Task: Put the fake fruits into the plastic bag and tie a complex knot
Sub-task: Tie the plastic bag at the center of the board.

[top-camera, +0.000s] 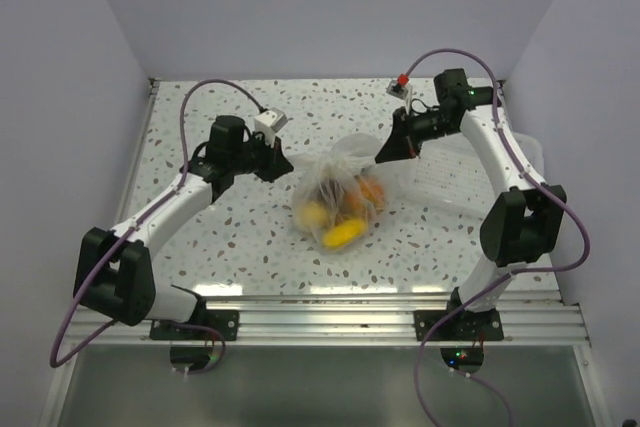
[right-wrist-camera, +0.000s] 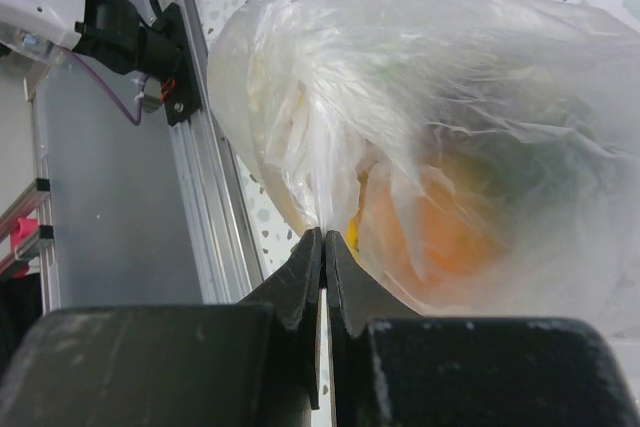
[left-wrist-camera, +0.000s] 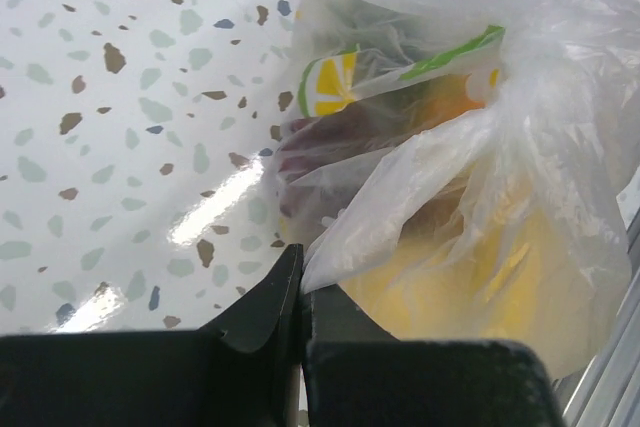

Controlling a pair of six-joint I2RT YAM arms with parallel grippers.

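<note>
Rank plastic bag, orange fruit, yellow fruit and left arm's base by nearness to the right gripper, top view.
1. plastic bag: pinched by the right gripper.
2. orange fruit: inside, right side.
3. yellow fruit: bag's near end.
4. left arm's base: near-left edge.

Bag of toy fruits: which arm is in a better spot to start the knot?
Probably right. The right claw is shut on a gathered bunch of the plastic bag; the left claw pinches only a loose flap. It's close: both hold the bag, fake fruits inside.
</note>
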